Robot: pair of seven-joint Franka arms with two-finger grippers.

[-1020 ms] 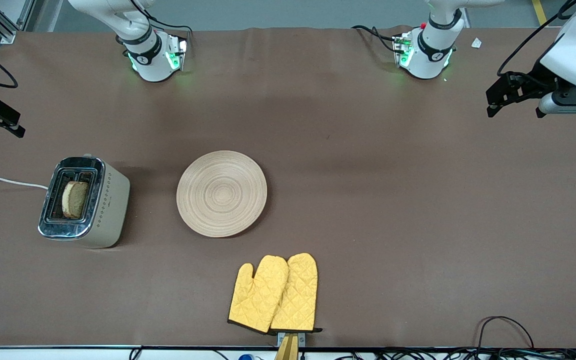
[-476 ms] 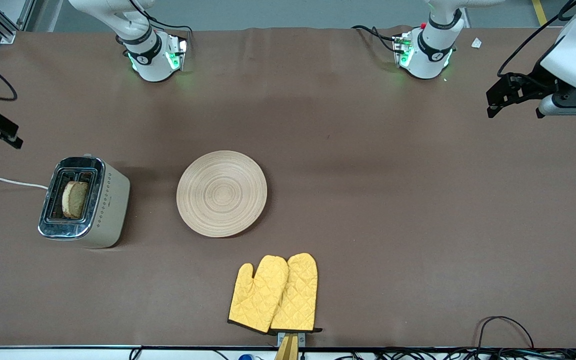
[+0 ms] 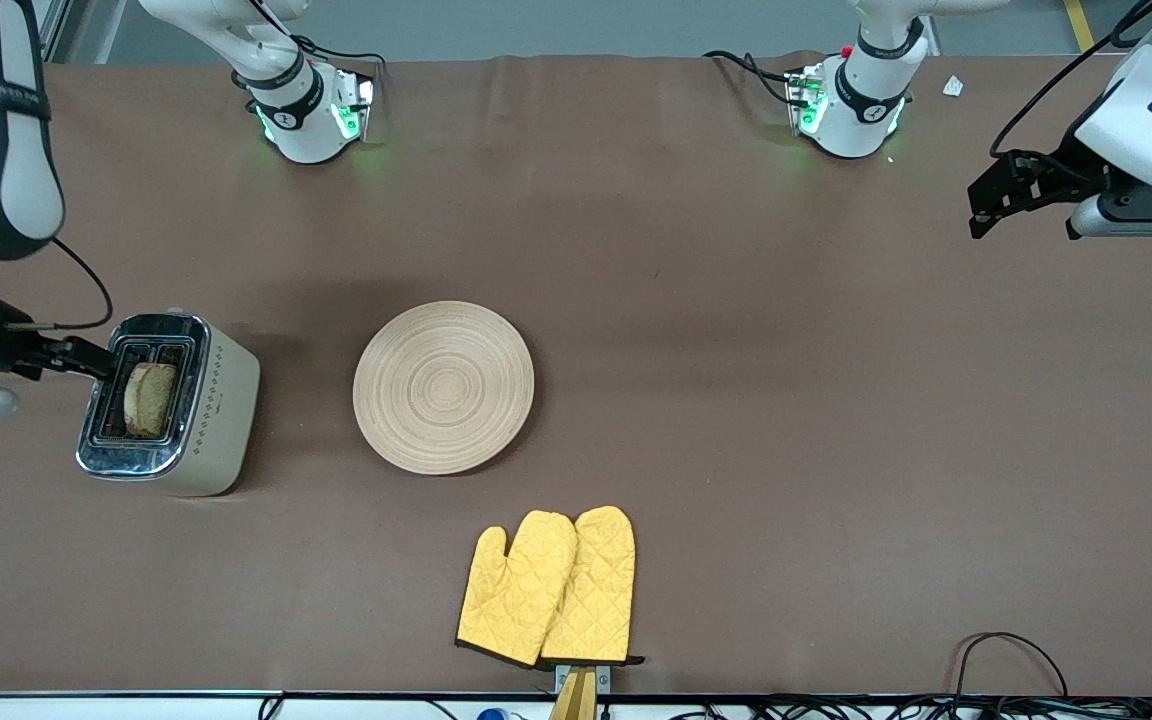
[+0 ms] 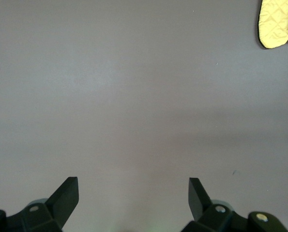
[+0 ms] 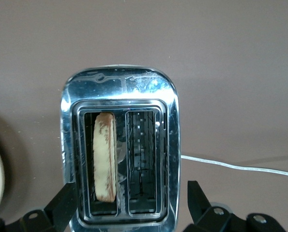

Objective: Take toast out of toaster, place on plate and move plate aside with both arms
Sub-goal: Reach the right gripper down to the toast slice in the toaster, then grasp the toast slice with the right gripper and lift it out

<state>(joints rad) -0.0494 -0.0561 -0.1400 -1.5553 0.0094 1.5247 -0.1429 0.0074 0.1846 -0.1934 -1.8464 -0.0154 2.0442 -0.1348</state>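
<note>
The first step, getting the toast out, is only just being set up. The toast (image 3: 150,399) is sitting upright in one slot of the toaster (image 3: 206,420), the slot on the plate's side, with its top edge poking above the chrome; the other slot is showing empty in the right wrist view. The toaster is standing at the right arm's end of the surface (image 3: 836,450), at about nine o'clock from the plate (image 3: 444,387), with a clear strip of surface between them. Its white cord (image 5: 240,166) is trailing away from the plate. The plate is lying bare near the middle, and a pair of yellow oven mitts (image 3: 548,590) is lying at about five o'clock from it, nearer the front camera.

The right gripper (image 5: 133,199) is hovering over the toaster's edge, its jaws spread wide and holding nothing, straddling the end of the chrome top rather than the slice itself. The left gripper (image 4: 133,195) is waiting over bare surface at the left arm's end, well apart from everything, its jaws likewise spread and empty.

The next move probably calls for the right gripper to centre over the filled slot, line its jaws across the thin faces of the slice, and come straight down to pinch the exposed top edge without knocking the chrome rim.
</note>
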